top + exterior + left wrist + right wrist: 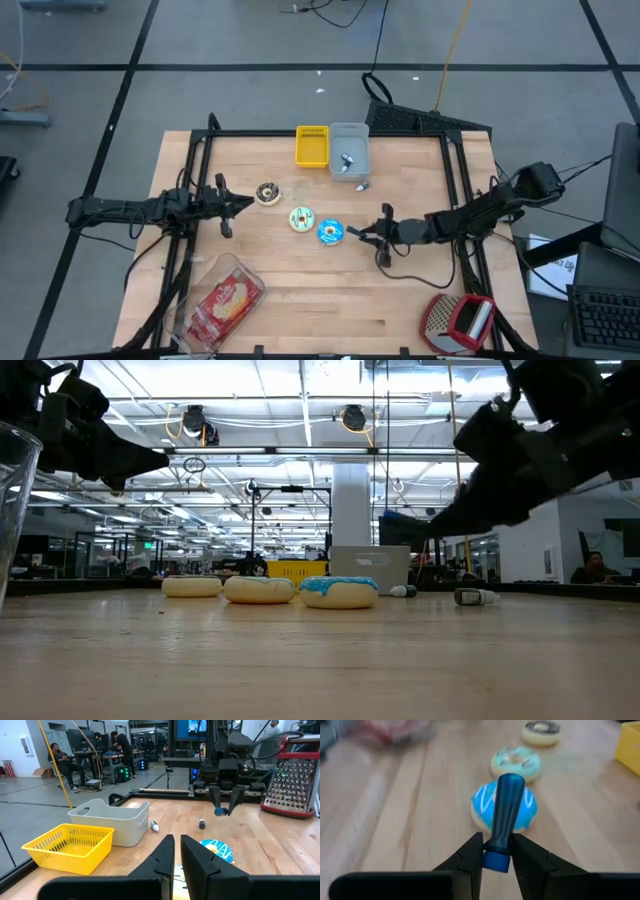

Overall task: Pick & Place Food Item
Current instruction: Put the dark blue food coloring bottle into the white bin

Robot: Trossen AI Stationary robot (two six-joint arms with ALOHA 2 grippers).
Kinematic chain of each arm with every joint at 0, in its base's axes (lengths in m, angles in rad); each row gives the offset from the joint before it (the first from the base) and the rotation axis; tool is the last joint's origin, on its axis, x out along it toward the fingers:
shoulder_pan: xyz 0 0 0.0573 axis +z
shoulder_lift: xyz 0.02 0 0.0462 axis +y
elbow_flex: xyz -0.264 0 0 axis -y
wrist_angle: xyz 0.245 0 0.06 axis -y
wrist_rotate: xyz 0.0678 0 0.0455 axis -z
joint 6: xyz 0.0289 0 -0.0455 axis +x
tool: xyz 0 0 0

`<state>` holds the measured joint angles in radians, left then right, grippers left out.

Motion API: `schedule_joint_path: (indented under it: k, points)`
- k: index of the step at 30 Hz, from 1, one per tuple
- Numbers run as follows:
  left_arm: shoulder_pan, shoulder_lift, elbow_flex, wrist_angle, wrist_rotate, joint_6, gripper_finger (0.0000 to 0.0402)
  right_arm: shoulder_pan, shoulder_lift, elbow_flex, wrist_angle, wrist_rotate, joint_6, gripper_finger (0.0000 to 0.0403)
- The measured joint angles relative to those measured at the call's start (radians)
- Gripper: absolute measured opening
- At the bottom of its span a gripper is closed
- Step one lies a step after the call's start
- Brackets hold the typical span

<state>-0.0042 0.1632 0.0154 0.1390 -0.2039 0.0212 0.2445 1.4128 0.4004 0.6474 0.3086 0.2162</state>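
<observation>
- Donuts are laid in a row at mid-table: a chocolate-iced donut (267, 193) far left, a green-iced donut (301, 219) in the middle, a blue-iced donut (331, 232) nearest the right arm.
- A blue marker (504, 820) is clamped between the fingers of the right gripper (371, 234), held just right of the blue-iced donut and raised off the table (400, 290).
- The marker is gripped by its capped end only, so a slip or a swing in the grip is a risk if the arm is moved fast.
- The blue-iced donut could be knocked or its icing scraped by the marker tip, which is pointed straight at it.
- The left gripper (228, 207) is pressed almost shut on nothing, just left of the chocolate-iced donut, which could be nudged by a careless advance.
- The grey bin (349, 150) and yellow basket (312, 146) are set at the far edge, so a drop point could be mistaken.
</observation>
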Motion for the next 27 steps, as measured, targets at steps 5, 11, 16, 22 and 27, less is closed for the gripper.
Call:
schedule_joint_path:
  k: [5, 11, 16, 22, 27]
  points:
    - [0.0, 0.0, 0.0, 0.0, 0.0, 0.0, 0.0031, -0.055, 0.0, 0.001, 0.089, -0.05, 0.007, 0.0078]
    - [0.0, 0.0, 0.0, 0.0, 0.0, 0.0, 0.0031, -0.141, 0.0, 0.001, 0.141, -0.049, 0.007, 0.0079]
    - [0.0, 0.0, 0.0, 0.0, 0.0, 0.0, 0.0031, -0.213, 0.0, 0.001, 0.134, -0.052, 0.029, 0.0078]
    - [0.0, 0.0, 0.0, 0.0, 0.0, 0.0, 0.0031, -0.31, 0.0, 0.001, 0.138, -0.051, 0.033, 0.0079]
    - [0.0, 0.0, 0.0, 0.0, 0.0, 0.0, 0.0031, -0.398, 0.0, 0.002, 0.157, -0.05, 0.034, 0.0079]
